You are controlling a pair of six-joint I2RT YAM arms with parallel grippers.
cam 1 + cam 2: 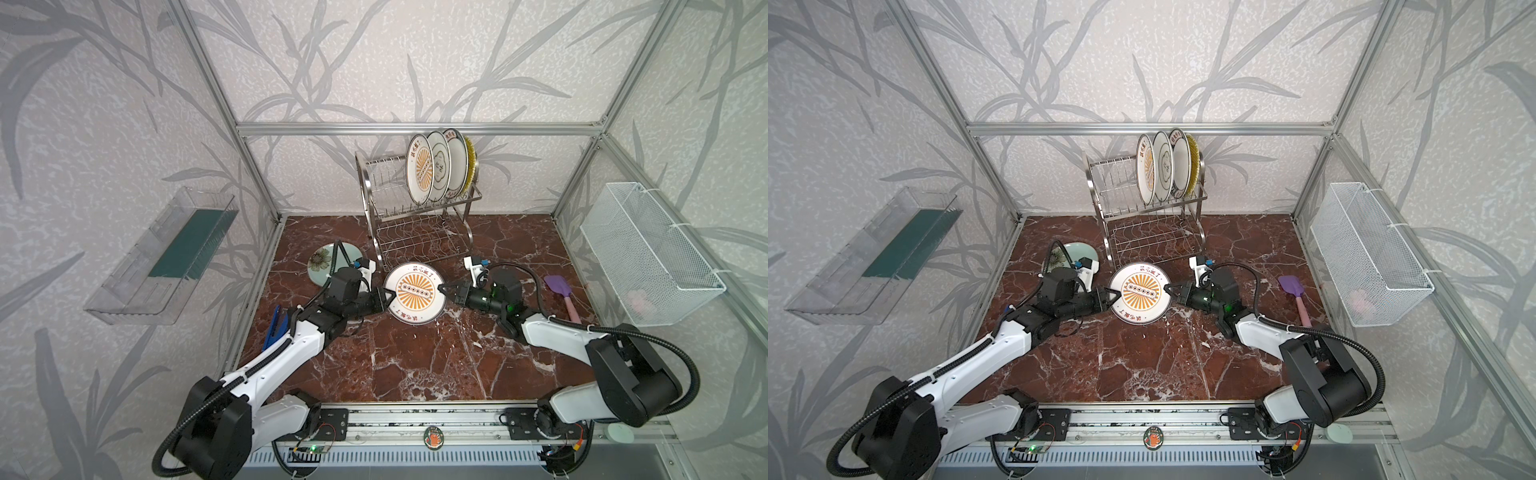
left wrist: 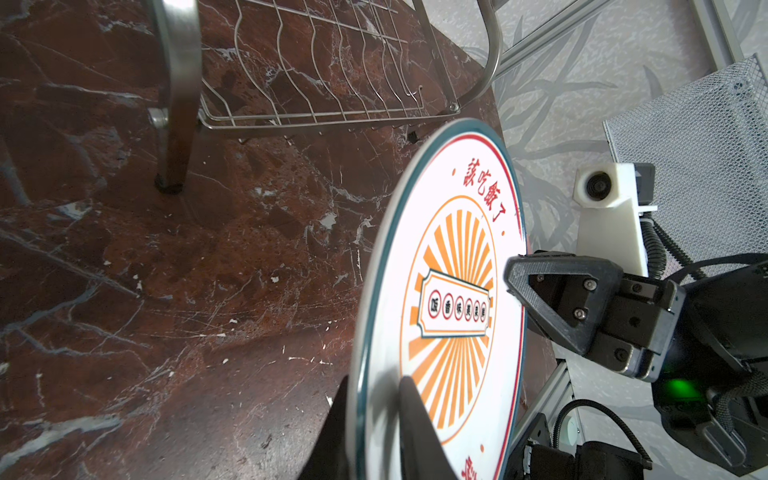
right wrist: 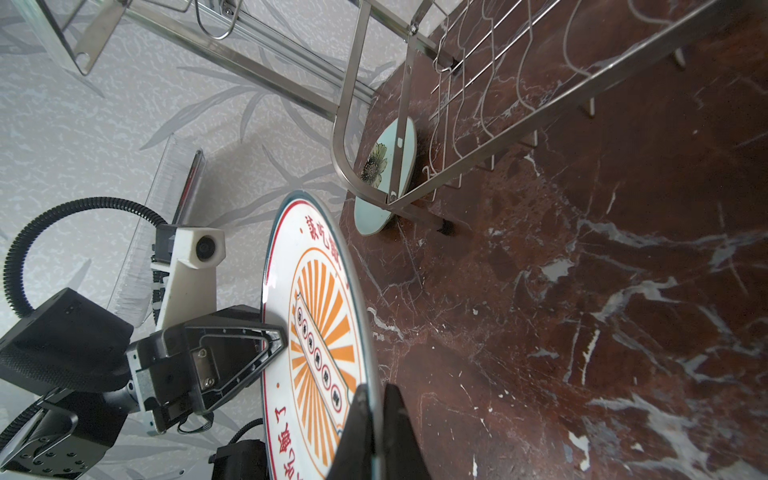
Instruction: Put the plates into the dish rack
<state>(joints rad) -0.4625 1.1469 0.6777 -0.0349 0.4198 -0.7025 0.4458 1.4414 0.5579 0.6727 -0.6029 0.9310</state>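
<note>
We are finding the right pincer point(image 1: 443, 287) clamped on the rim of a sunburst plate point(image 1: 415, 293), which is hanging between the two pincers, apparently raised off the counter point(image 1: 415, 365). The left pincer point(image 1: 392, 295) is straddling the opposite rim, one finger point(image 2: 415, 424) lying over the plate's face and one under it; we are unable to tell whether it is pressing. The dish rack point(image 1: 368, 187) is standing just beyond both pincers, carrying four plates point(image 1: 419, 170) upright at the end of its top tier nearer the right pincer. A celadon plate point(image 1: 320, 259) is lying flat on the counter beyond the left pincer, partly hidden by its wrist.
</note>
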